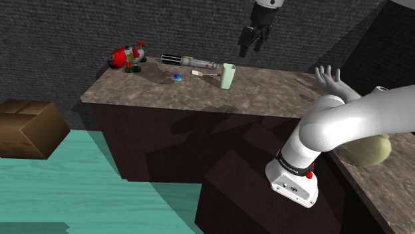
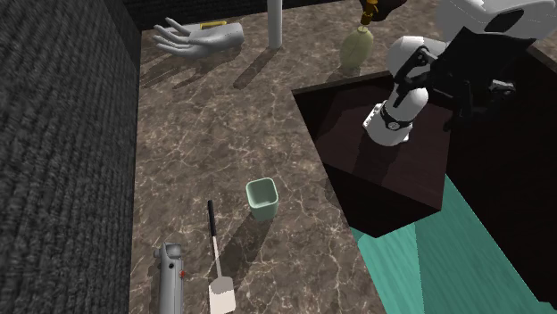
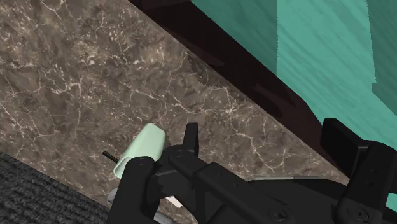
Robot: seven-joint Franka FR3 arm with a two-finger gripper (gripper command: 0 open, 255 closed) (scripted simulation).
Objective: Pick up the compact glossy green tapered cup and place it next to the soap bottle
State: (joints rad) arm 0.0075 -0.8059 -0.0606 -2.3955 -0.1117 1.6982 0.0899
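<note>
a brown marble countertop (image 1: 266, 93) turns a corner around the dark box stand (image 2: 339, 116), with teal floor (image 1: 66, 186) below it. the white arm (image 1: 346, 119) rises from the stand and reaches over the counter. a cardboard box (image 1: 26, 126) sits on the floor at the shoulder view's left. an olive soap bottle (image 1: 369, 149) stands on the counter's near wing beside the arm, with a grey model hand (image 1: 330, 80) just past it. a long grey cylinder tool (image 1: 189, 62) and a red toy (image 1: 128, 56) lie at the far end by the dark wall. the black gripper (image 1: 253, 50) hangs in the air above the counter, its fingers spread apart and clasping nothing. the pale green tapered cup (image 1: 229, 76) stands upright on the counter, mouth up, below the gripper and clear of it, near the cylinder tool and a thin white-headed spatula (image 2: 217, 259), well apart from the soap bottle. a small blue object (image 1: 177, 77) lies near the cup.
</note>
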